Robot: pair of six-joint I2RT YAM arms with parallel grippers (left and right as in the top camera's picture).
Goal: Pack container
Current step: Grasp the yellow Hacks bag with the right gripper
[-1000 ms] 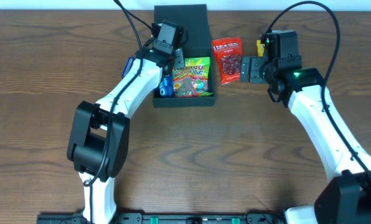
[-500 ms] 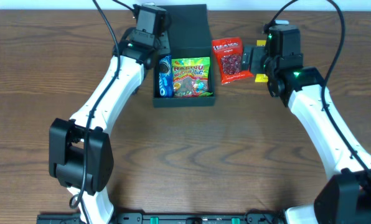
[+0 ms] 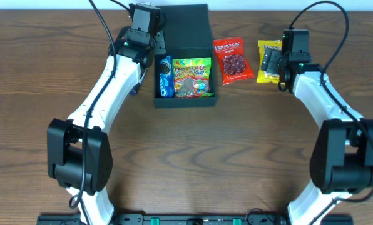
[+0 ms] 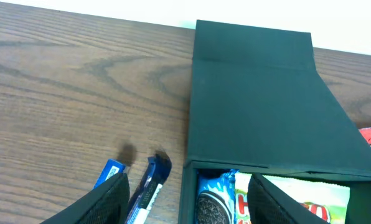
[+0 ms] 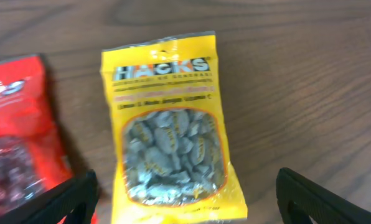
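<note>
Matte greenish-black rectangular container [image 3: 183,25], flip lid thrown back: far centre of wooden desk [image 3: 236,156], holding colourful gummy bag [image 3: 193,78] and blue cookie packet [image 3: 166,75]. Probably stiff, light, slides if nudged; best taken by a side wall or the lid edge. Left pincer [image 4: 185,199] released, empty, above box's left wall. Right pincer [image 5: 195,199] released, hovering over yellow crinkly candy packet [image 5: 170,124]; likely soft and slippery, so pinch across the middle.

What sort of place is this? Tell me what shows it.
Probably a robotics lab bench: left arm and right arm at a wood-grain table, yellow packet and red packet laid near the container.
</note>
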